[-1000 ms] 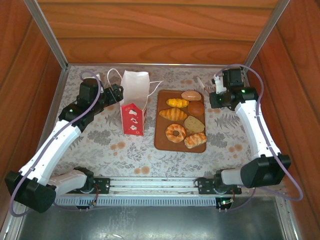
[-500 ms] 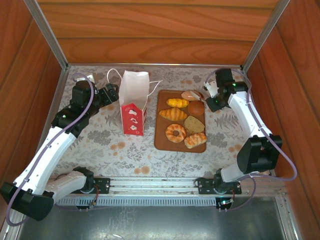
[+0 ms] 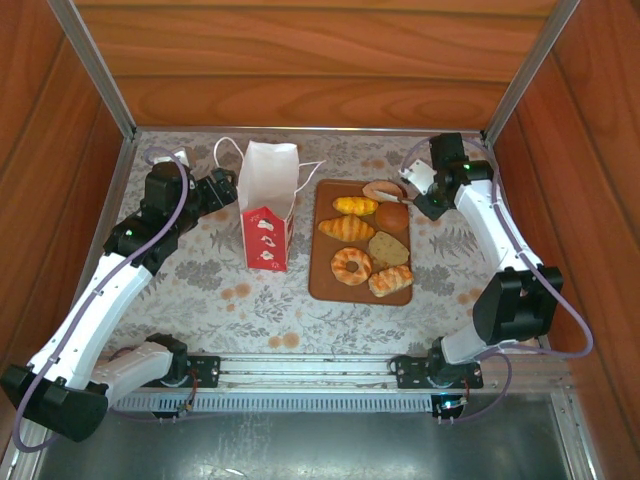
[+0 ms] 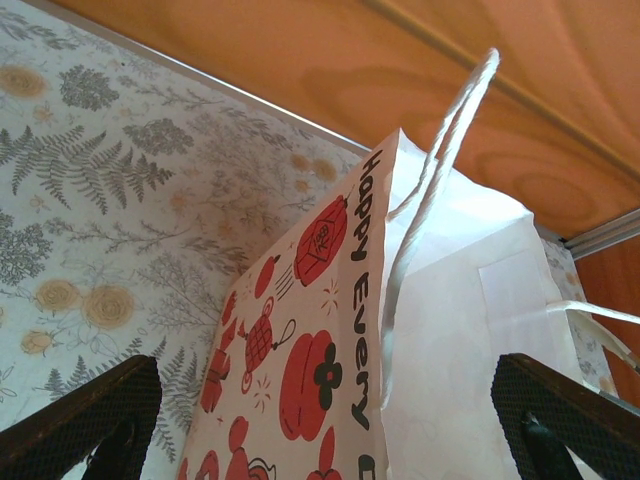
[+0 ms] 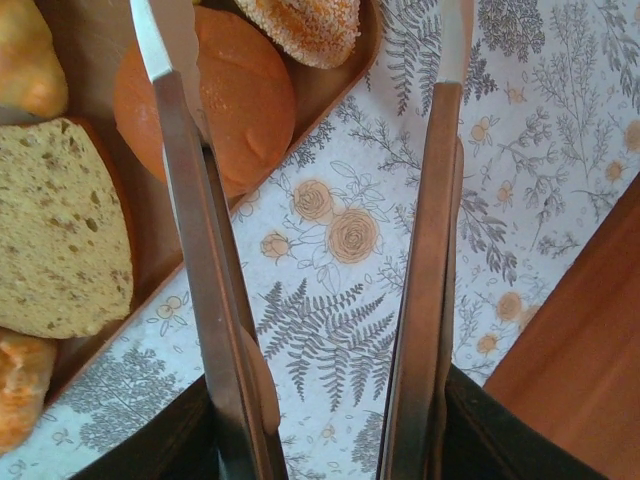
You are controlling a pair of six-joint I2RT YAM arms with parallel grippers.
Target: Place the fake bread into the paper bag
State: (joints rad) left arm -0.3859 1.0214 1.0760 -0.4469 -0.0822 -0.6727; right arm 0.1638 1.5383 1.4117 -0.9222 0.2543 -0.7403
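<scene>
paper bag point(image 4: 460, 330): matt paper | round bun point(image 5: 250, 100): smooth (slight sheen) | walls point(image 3: 300, 60): varnished wood

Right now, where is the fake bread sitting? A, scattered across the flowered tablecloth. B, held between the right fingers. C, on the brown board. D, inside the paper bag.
C: every piece of the fake bread lies on the brown board, which sits to the right of the upright paper bag in the top view.
</scene>
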